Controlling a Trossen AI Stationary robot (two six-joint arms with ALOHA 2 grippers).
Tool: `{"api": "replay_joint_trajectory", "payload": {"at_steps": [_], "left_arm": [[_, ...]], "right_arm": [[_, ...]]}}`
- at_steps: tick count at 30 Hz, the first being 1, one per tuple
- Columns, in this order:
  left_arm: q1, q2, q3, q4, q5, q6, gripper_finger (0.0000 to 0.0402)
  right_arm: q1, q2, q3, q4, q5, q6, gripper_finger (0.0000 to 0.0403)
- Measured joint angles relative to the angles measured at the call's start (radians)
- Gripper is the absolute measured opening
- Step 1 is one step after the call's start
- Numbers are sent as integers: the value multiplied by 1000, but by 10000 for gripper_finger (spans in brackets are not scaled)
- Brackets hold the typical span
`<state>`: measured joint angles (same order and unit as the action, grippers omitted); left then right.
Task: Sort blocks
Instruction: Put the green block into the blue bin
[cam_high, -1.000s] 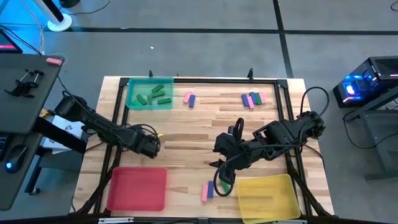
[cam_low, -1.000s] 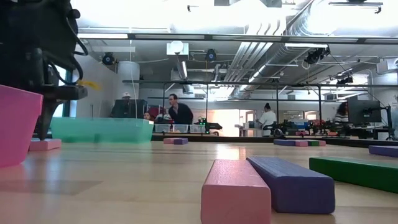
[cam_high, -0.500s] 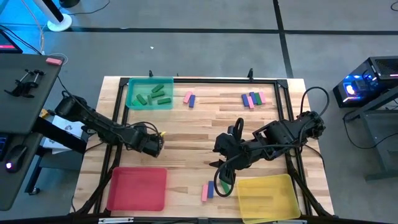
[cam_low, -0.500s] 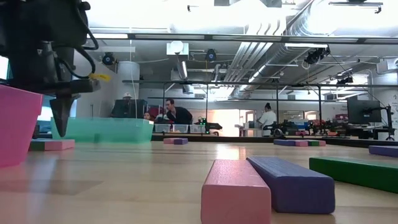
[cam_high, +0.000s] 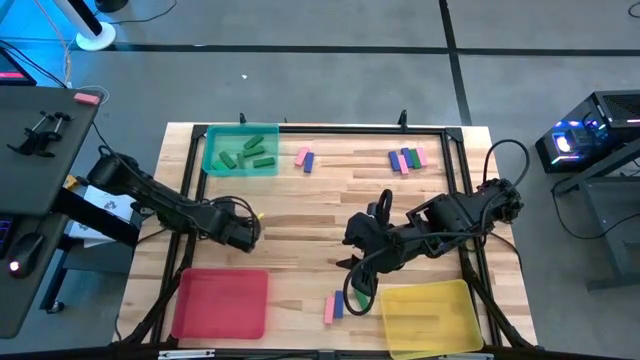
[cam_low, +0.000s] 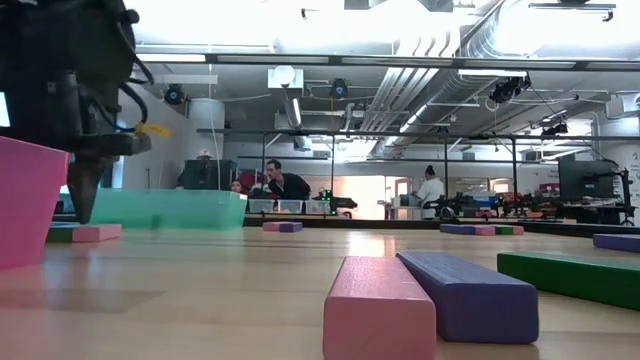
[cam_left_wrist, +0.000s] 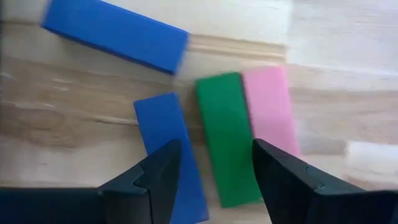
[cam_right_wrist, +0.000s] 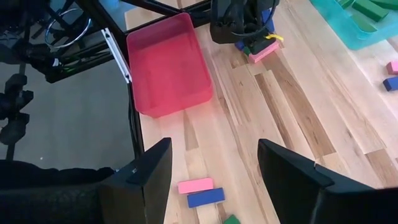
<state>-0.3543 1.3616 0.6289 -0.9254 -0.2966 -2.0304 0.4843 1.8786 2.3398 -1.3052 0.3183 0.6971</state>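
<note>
My left gripper (cam_high: 243, 232) hangs open, pointing down over a small cluster of blocks near the table's left side. In the left wrist view its fingers (cam_left_wrist: 163, 174) stand either side of a green block (cam_left_wrist: 227, 140). A blue block (cam_left_wrist: 166, 143) and a pink block (cam_left_wrist: 270, 109) lie flat beside it, and another blue block (cam_left_wrist: 115, 34) lies farther off. In the low view the fingertip (cam_low: 80, 200) stays above the table by the pink block (cam_low: 97, 232). My right gripper (cam_high: 350, 262) waits open, high over the table's middle.
A green tray (cam_high: 241, 150) with green blocks sits far left, a red tray (cam_high: 220, 303) near left and a yellow tray (cam_high: 430, 318) near right. Loose blocks lie at the far edge (cam_high: 305, 158) (cam_high: 407, 158) and by the yellow tray (cam_high: 335, 305).
My left gripper has rolled a little about its own pointing line above the block cluster, staying open and at the same height. The pink block in the cluster has shifted a little.
</note>
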Motion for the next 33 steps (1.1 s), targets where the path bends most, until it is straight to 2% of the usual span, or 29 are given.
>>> {"api": "replay_joint_trajectory", "payload": {"at_steps": [8,16,21,28,33], "left_arm": [[0,-42,0,-11,-20,-8,184],[21,-13,0,120,-55,79,184],[28,8,0,114,-55,82,184],[18,10,0,8,-27,45,184],[12,9,5,16,-22,54,184]], "right_arm": [[-2,0,0,0,19,2,210],[-14,0,0,0,19,2,210],[-15,0,0,0,19,3,210],[-15,0,0,0,19,13,210],[-15,0,0,1,31,13,210]]}}
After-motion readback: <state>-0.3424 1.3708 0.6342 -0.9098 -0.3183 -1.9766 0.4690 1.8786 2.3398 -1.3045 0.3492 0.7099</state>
